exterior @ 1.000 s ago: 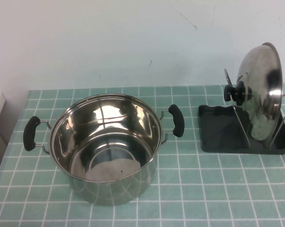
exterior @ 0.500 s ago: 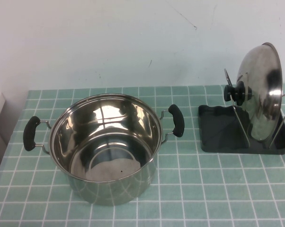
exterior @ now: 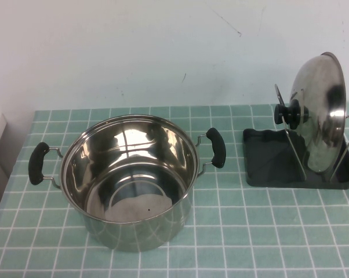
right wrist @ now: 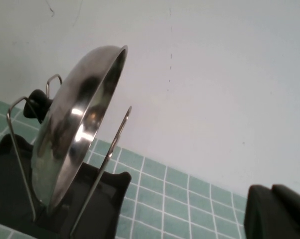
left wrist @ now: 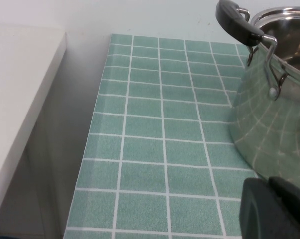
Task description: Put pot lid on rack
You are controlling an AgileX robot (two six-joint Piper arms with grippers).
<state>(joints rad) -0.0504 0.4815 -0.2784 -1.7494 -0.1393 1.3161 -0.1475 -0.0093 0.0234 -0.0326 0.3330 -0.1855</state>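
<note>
Nothing has moved since the earlier frame: the pot lid [exterior: 320, 113] stands on edge between the wire loops of the rack [exterior: 261, 162] (knob toward the pot [exterior: 128, 179]), right of it on the tabletop [exterior: 250, 231]. The left pincer [left wrist: 277, 209] sits low beside the pot, the right pincer [right wrist: 277, 211] near the rack; both are closed.

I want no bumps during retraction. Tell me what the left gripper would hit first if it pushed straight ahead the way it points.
Probably the pot: it stands close ahead of the left gripper, slightly to one side, so depth is uncertain. Otherwise only green tiled table lies ahead. The right gripper sits apart, beside the rack holding the pot lid.
</note>
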